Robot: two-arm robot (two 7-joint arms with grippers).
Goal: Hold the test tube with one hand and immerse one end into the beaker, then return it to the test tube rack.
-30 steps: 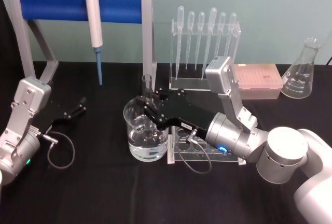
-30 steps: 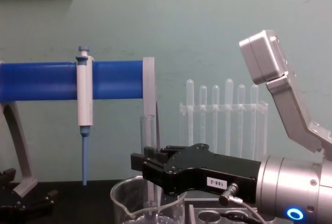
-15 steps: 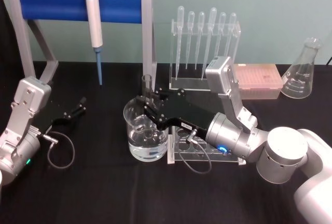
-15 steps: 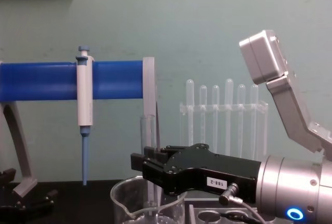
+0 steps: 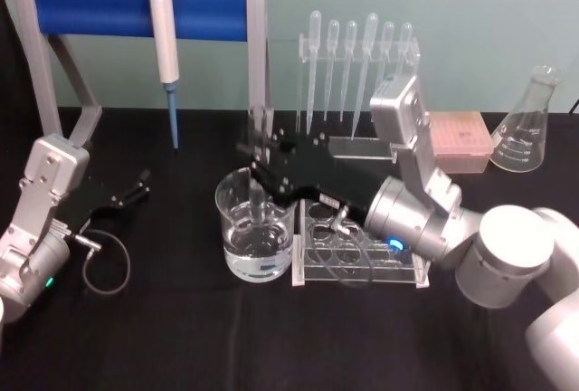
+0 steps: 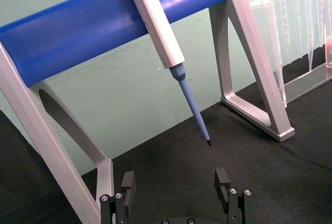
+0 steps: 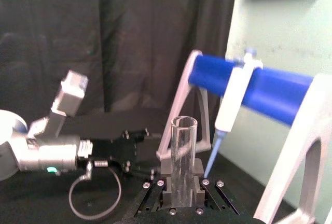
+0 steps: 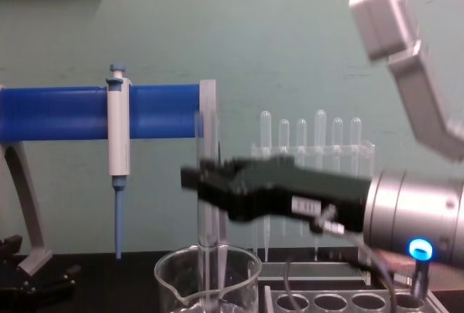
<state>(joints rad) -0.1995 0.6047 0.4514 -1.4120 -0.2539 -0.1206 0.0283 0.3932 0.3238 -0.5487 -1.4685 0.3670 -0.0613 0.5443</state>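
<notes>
The beaker point(image 5: 256, 233) stands near the middle of the table point(image 5: 181, 337), with bare table in front of it. The test tube point(image 5: 260, 151) stands straight up above it, low end inside the rim. The tube is light, smooth glass and looks easy to break, so hold it gently around its middle. The right gripper point(image 5: 261, 163) reaches in level, pinching it there. The left gripper point(image 5: 136, 187) rests by the left edge, jaws spread.
</notes>
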